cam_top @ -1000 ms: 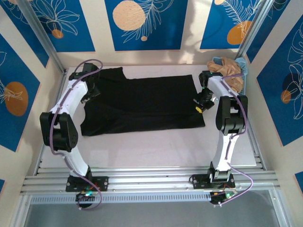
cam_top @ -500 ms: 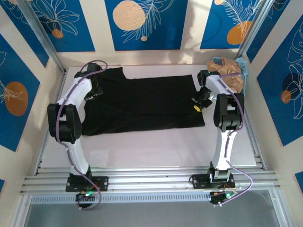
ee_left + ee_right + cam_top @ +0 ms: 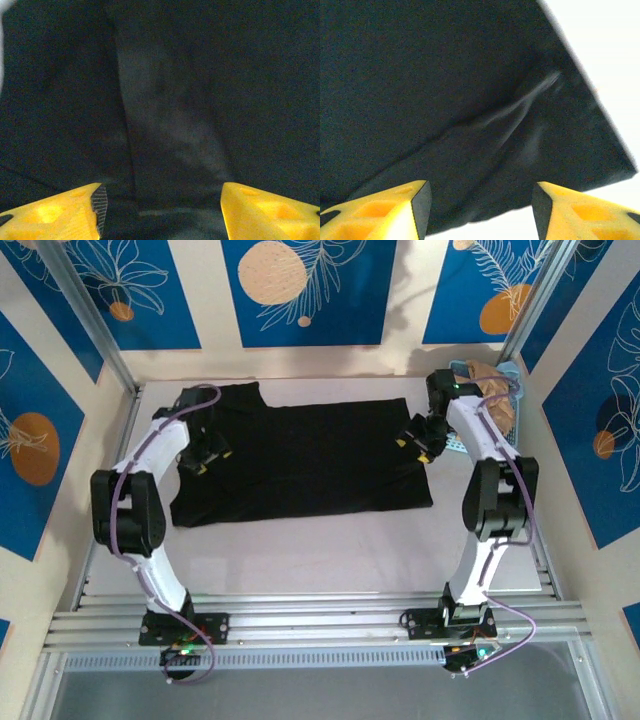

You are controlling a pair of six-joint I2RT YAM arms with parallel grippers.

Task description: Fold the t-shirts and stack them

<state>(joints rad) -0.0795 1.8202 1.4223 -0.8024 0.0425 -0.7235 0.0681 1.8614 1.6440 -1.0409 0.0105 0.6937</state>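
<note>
The black shirt (image 3: 300, 465) lies seemingly half-folded under the left gripper (image 3: 160, 202) and right gripper (image 3: 481, 200), fingers spread and empty; the tan shirt (image 3: 482, 390) sits crumpled in the basket (image 3: 512, 372) beyond the right fingers; further folding and stacking are left.

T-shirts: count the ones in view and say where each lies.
2. The black t-shirt lies folded in half on the table; the tan-brown t-shirt sits bunched in the light blue basket at the far right corner. Others may be hidden beneath it.
</note>
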